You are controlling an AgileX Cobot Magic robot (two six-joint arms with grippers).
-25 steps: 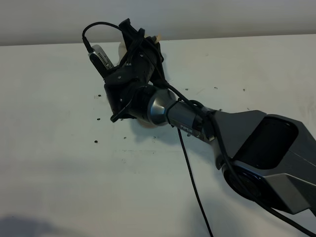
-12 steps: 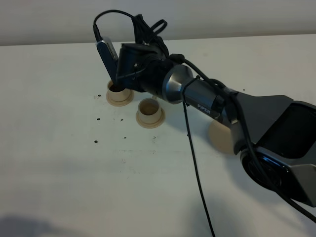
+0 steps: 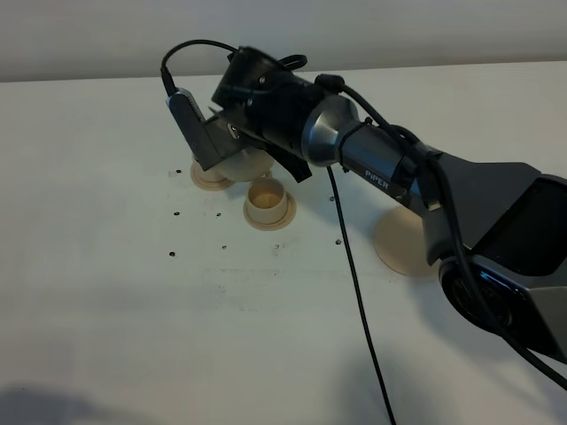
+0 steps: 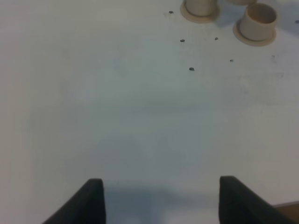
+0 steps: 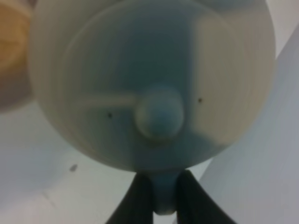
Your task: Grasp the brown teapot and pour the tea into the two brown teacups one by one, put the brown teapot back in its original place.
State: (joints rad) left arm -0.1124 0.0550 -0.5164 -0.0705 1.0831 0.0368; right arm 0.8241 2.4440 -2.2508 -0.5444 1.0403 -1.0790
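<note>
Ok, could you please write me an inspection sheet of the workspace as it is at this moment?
Surface: white table, with small dark specks near the cups.
Job's things: brown teapot gripped, off its saucer, by the teacups; nearer teacup stands on its small saucer in plain view; farther teacup partly hidden by the right arm; wide saucer bare.
Clutter: nothing seen.
Grippers: right gripper shut on the brown teapot; left gripper open, empty, over bare table.
Cables: black cable runs down from that arm across the table.
Surroundings: plain pale wall behind the table.
</note>
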